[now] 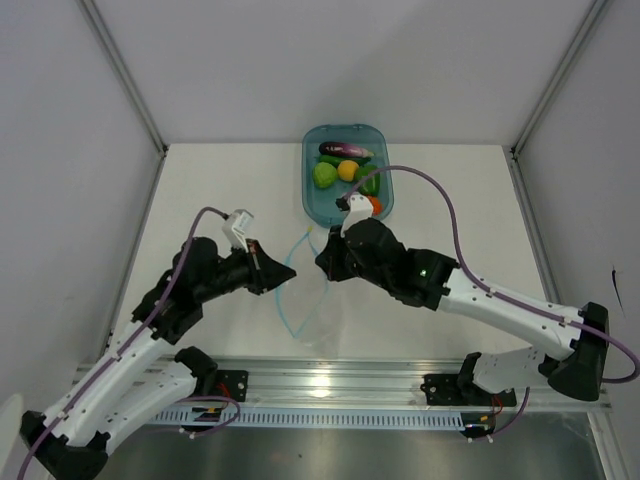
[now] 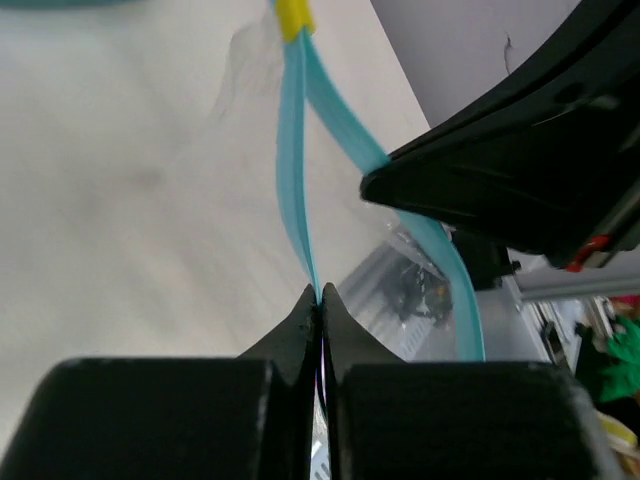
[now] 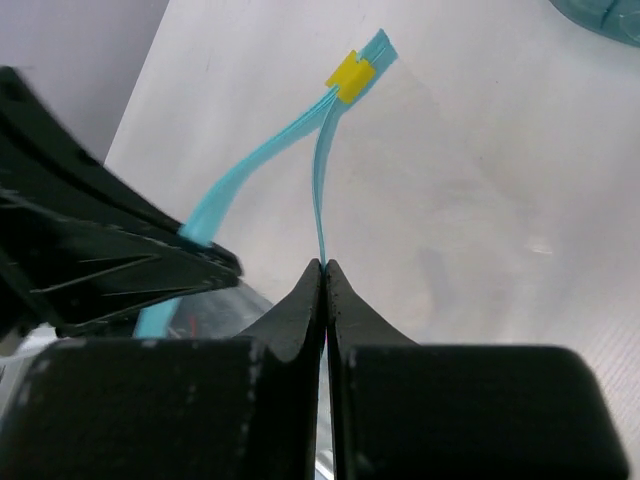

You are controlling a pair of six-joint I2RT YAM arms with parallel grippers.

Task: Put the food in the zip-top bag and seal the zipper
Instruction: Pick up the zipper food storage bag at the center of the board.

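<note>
Status: L gripper (image 2: 320, 298), R gripper (image 3: 323, 266) both pinched shut, each on one zipper (image 3: 319, 195) lip; bag (image 1: 312, 318) mid-frame, mouth parted; food (image 1: 347, 170) all in tray (image 1: 345, 128), top centre; you've bagged nothing; sealing pending.

The tray (image 1: 308, 195) sits at the far middle of the worktop (image 1: 220, 200) with the food (image 1: 346, 170) in it; the zip-top bag (image 1: 318, 318) lies in front of it, nearer the arm bases. The left end effector (image 1: 284, 276) at the bag's left and the right end effector (image 1: 322, 262) at its right each pinch one side of the zipper (image 1: 288, 300); the sides part between them and meet at the slider (image 3: 350, 72), toward the tray.
</note>
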